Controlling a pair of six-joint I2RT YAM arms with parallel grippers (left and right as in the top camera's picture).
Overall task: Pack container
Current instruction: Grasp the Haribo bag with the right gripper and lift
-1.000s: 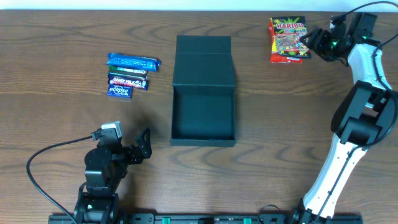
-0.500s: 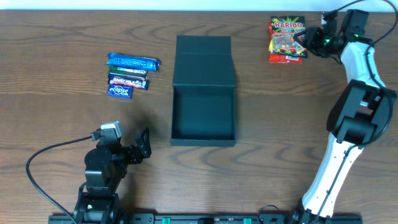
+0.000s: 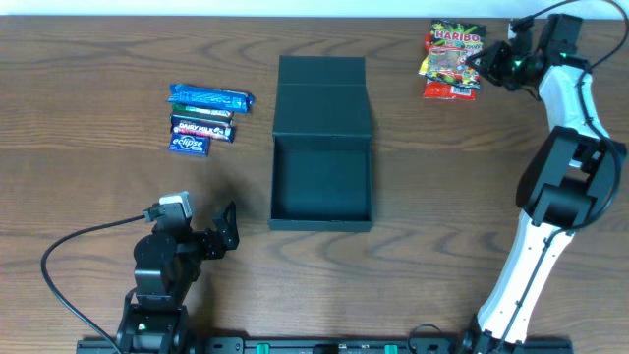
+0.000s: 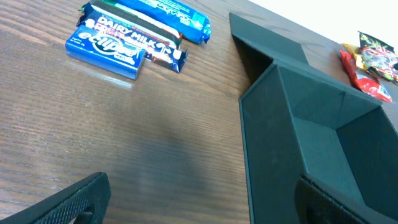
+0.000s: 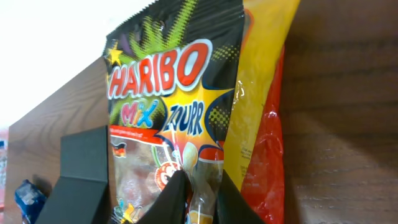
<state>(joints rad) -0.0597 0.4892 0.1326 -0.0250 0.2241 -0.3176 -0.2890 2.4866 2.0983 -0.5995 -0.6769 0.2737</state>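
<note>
The container (image 3: 322, 187), a dark teal box, lies open at the table's middle with its flap lid (image 3: 322, 96) folded back and nothing inside. A Haribo bag (image 3: 450, 61) lies at the far right. My right gripper (image 3: 482, 67) is shut on the bag's near edge. In the right wrist view, a fold of the Haribo bag (image 5: 168, 93) is pinched between the right gripper (image 5: 202, 200) fingers. My left gripper (image 3: 228, 228) hangs open over bare wood left of the box, holding nothing. Its fingers (image 4: 81, 199) are clear of the container's wall (image 4: 261, 149).
Four snack packets lie left of the box: a blue bar (image 3: 209, 96), a green bar, a Dairy Milk bar (image 3: 203, 128) and an Eclipse pack (image 3: 189, 145). A red packet (image 5: 270, 155) lies under the Haribo bag. The table's far edge runs just behind the bag.
My right gripper has moved in on the Haribo bag and closed on its edge. The bag has shifted slightly left. The left arm has not moved.
</note>
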